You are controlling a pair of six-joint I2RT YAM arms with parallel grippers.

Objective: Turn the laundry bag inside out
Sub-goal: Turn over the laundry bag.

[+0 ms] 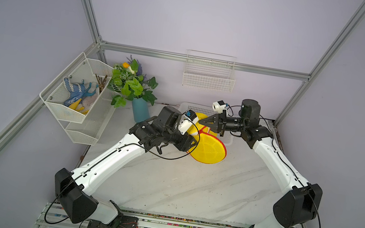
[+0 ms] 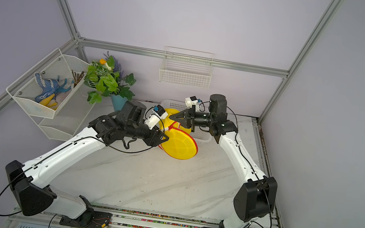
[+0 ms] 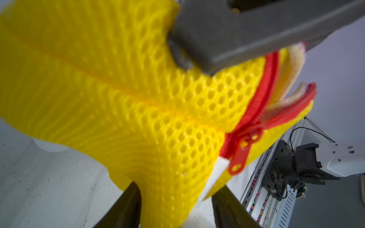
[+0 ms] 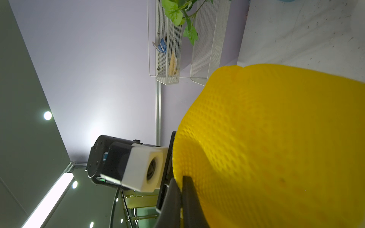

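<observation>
The laundry bag (image 1: 210, 148) is near the desk's far edge, just in front of the white basket (image 1: 196, 108). Only the left wrist view shows us its red zipper (image 3: 256, 102) gaping, with the white tab (image 3: 215, 177) beside it. The right gripper (image 4: 180, 181) pinches the mesh tight. The left gripper (image 3: 177, 209) straddles a fold with its jaws half apart, not gripping it.

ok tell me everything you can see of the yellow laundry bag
The laundry bag is bright yellow honeycomb mesh, soft and crumpled, with a round ribbed panel tilted up. Its red zipper is partly open, its pull dangling by a small white tab. The right gripper pinches its upper part; a fold lies between the left gripper's fingers. It hangs over the table's far side.
</observation>
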